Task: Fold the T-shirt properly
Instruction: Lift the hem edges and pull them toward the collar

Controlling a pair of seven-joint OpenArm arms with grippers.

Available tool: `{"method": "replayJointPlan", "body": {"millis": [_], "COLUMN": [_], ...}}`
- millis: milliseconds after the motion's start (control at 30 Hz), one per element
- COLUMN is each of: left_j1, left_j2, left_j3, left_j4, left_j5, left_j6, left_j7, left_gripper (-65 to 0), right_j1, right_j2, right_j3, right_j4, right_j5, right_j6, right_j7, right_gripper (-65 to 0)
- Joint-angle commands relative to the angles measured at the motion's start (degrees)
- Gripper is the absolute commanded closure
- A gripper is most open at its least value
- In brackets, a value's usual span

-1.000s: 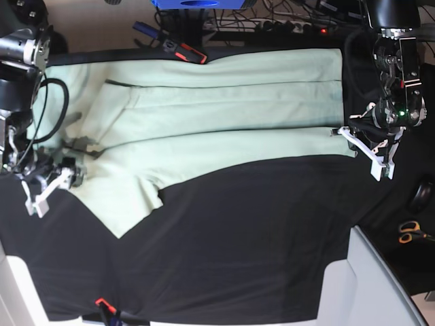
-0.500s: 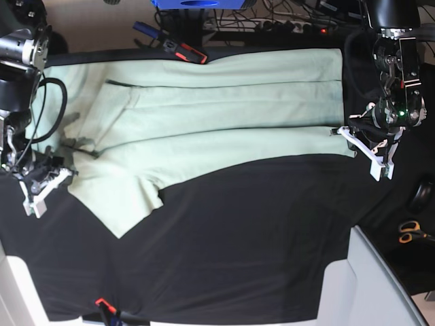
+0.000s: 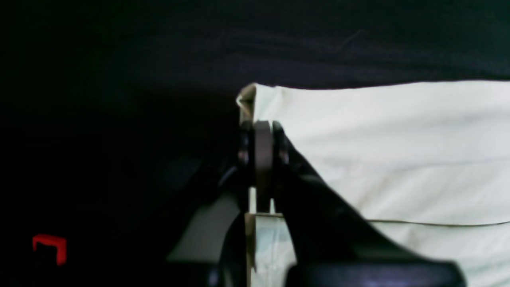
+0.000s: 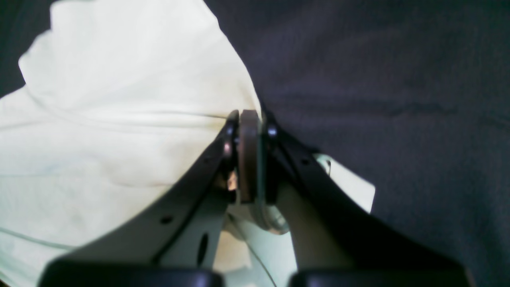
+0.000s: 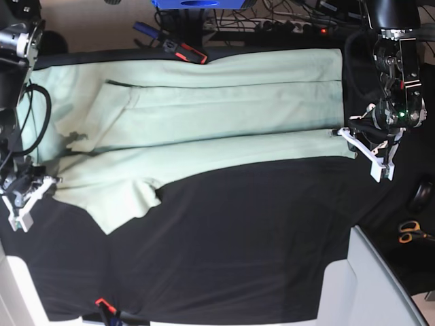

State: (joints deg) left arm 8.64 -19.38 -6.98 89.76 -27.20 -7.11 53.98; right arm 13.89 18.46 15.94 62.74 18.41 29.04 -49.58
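T-shirt (image 5: 204, 109): soft, limp, light cotton; best gripped at edges. Pinched by left hand (image 5: 350, 136) and right hand (image 5: 41, 183).

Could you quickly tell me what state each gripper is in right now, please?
Left gripper: shut on the T-shirt at its hem corner.
Right gripper: shut on the T-shirt's edge near the sleeve.

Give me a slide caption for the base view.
Both claws, left and right, pinch opposite ends of the mint T-shirt.
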Motion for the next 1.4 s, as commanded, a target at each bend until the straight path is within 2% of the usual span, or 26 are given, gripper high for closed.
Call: {"method": "replayJointPlan", "body": {"millis": [0,300,433,633,1167,1367], "left_j1": [-0.4,1.4,3.1,4.9,11.4,12.7], "left_j2": [-0.9,-1.3,-1.4,-2.4,-2.4,-2.1], "left_j3": [-0.4,-0.4,-0.4,-0.4,-0.3,0.1], "left_j4": [1.3,5.3,5.5,5.6,8.2,8.0], "left_j5": [0.0,0.0,0.0,0.1,0.1,0.1], "left_j6": [0.3,0.3,0.3,0.3,0.3,0.3], "left_j7": [-0.8,-0.8,-0.8,-0.8,-0.8,-0.8], "left_gripper": [0.0,0.0,0.0,0.0,0.0,0.0], "right_j1": [0.8,-3.1,-4.9,-7.9,-13.0,-15.0], "right_j2": [1.1,1.0,0.6,0.6,0.4,-0.7], "right_j3": [0.3,0.5,4.1,4.5,4.6,4.6], "right_j4": [2.1,11.4,14.3,18.1,19.2,19.1], "right_j5": [0.5,0.6,0.6,0.6,0.6,0.6], "right_j6": [0.1,0.1,0.1,0.1,0.1,0.1], "right_j7": [0.6,-4.7,-7.3,-9.1,-8.3,-6.3], "right_gripper": [-0.1,-0.1,-0.1,-0.1,-0.1,-0.1]}}
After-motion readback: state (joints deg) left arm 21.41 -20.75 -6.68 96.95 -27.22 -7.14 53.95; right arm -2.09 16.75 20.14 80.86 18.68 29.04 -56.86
